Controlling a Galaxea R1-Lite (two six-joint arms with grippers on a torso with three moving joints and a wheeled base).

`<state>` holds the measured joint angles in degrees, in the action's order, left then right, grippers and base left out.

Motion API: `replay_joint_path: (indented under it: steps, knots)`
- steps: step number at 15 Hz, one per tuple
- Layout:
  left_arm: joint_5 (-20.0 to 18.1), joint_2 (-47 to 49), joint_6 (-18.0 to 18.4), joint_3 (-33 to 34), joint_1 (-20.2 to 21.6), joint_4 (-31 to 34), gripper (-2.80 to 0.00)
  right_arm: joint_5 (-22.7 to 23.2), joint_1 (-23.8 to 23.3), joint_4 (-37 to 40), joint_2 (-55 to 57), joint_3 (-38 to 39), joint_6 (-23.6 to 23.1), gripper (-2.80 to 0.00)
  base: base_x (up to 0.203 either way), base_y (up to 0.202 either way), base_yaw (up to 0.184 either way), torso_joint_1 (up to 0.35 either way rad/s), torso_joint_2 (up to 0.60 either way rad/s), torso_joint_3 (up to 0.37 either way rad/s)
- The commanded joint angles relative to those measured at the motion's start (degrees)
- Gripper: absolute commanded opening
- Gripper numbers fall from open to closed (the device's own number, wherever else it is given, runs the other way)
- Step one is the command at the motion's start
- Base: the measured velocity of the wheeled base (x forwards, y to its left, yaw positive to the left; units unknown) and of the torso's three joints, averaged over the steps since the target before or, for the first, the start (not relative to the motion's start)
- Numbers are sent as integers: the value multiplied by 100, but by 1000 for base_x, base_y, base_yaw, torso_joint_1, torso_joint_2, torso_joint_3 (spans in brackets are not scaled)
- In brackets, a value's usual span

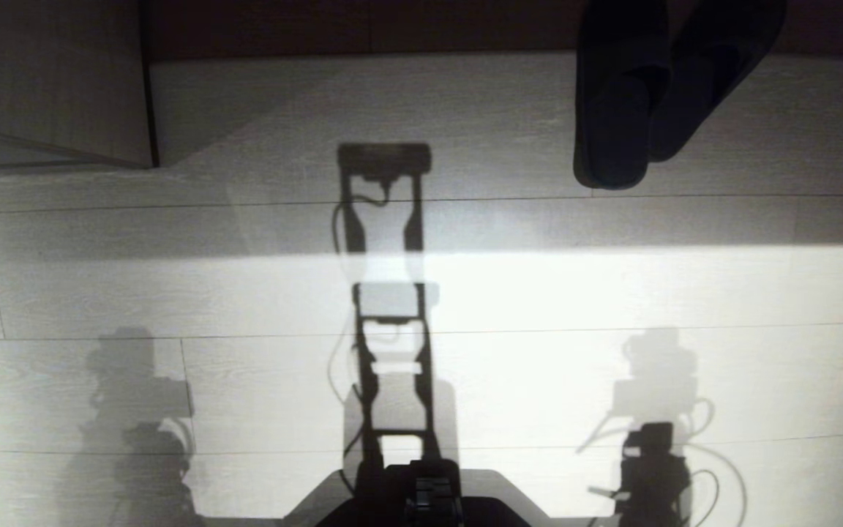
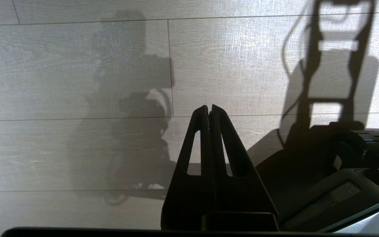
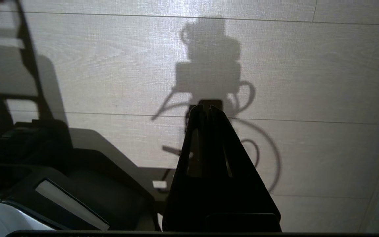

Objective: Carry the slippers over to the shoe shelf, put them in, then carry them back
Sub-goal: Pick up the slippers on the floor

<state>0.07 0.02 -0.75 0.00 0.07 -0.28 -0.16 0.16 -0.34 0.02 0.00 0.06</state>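
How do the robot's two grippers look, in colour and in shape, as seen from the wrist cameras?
Both look alike. The left gripper is black, with two long flat fingers that taper to a narrow tip; each finger has a slim slot cut through it. The right gripper has the same black, wedge-like shape and slots. No markings show on either. Looping cables appear only as shadows on the pale wood-grain floor.

two slippers (image 1: 641,95), dark, side by side and touching, on the pale plank floor (image 1: 538,293). one wood-grain panel (image 1: 48,73) at the far left corner. two grippers, one per wrist view: left gripper (image 2: 209,110) and right gripper (image 3: 206,110), each with two fingers pressed together. one dark robot base (image 1: 421,498) at the near edge. three robot shadows on the floor.
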Motion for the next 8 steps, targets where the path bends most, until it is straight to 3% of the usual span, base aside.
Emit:
replay_joint_path:
  steps: [1, 4, 8]
  knots:
    - [1, -2, -4, 0, 1, 1, -280, 45, 2, -31, 26, -284, -33, -280, 0, 0, 0, 0, 0, 0]
    - [1, 2, -4, 0, 1, 1, -280, 143, 17, -132, 878, -1062, -51, -280, 0, 0, 0, 0, 0, 0]
    - [1, 6, -4, 0, 1, 1, -280, 165, 121, -706, 2826, -1927, -393, -280, 0, 0, 0, 0, 0, 0]
